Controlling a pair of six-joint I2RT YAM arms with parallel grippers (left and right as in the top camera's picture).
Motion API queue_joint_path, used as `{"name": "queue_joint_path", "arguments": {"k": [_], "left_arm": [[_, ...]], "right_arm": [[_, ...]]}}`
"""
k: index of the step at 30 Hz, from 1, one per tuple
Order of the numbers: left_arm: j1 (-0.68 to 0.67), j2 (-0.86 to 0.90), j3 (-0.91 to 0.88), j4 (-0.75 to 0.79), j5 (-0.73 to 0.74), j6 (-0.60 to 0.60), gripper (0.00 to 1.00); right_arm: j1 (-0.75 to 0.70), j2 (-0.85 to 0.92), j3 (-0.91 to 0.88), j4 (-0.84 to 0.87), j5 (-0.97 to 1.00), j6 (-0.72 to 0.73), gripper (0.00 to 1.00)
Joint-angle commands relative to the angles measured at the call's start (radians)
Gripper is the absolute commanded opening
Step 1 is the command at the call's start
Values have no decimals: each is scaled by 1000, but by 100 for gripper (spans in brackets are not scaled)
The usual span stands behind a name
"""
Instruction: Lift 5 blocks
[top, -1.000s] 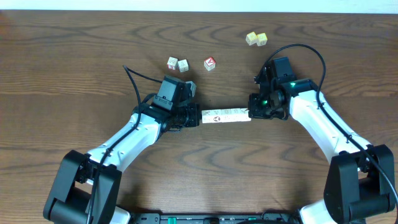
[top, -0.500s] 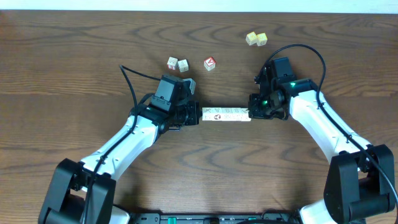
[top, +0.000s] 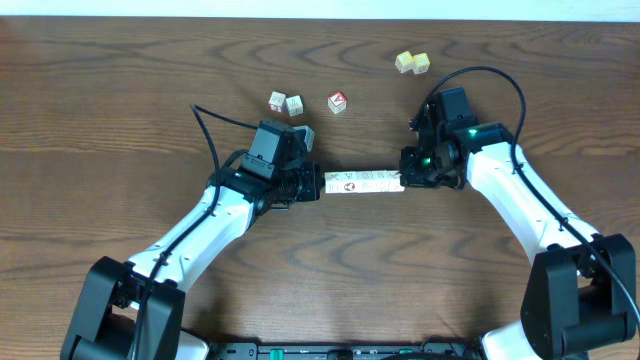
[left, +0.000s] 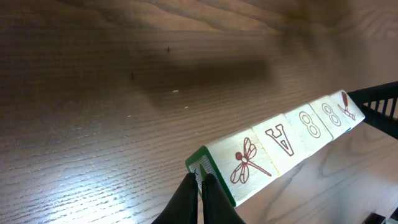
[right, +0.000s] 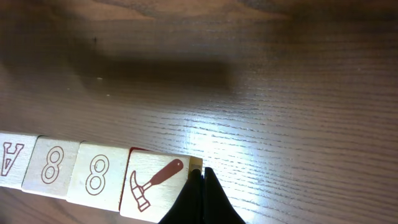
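Observation:
Five whitish blocks (top: 363, 184) form one straight row, pinched end to end between my two grippers. My left gripper (top: 320, 186) is shut, and its tips (left: 200, 177) press the green-edged end face beside the dragonfly block (left: 249, 163). My right gripper (top: 403, 181) is shut too, and its tips (right: 200, 171) push against the end next to the hammer block (right: 154, 183). Between those two sit a letter block and two "8" blocks (right: 93, 174). The row's shadow (left: 205, 71) lies well apart on the wood, so the row hangs above the table.
Behind the row lie two small whitish cubes (top: 285, 103) and a cube with a red face (top: 338, 101). Two pale yellow cubes (top: 412, 63) rest at the back right. Black cables loop off both arms.
The left arm's lower links have shifted a little to the left. The row of blocks and both grippers have stayed almost where they were.

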Motion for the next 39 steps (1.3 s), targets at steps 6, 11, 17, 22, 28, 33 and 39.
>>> {"name": "queue_joint_path", "arguments": {"k": [6,11,17,22,28,33,39], "left_arm": [[-22,-21,56,18,94,-6,7],[-22,-21,56,10,94,-6,7],[-22,-21,56,3,94,-6,7],[-22,-21,56,3,94,-6,7],[-22,-21,56,3,94,-6,7],[-22,-21,56,3,94,-6,7],[-22,-21,58,3,94,-6,7]], "right_arm": [[39,-41,33,-14,-167,8,1],[39,-41,33,-10,-168,9,1],[39,-41,34,-7,-168,9,1],[39,-41,34,-6,-168,10,1],[39,-41,34,-3,-168,10,1],[39,-41,34,-3,-168,10,1],[39,-41,34,-3,-168,10,1]]}}
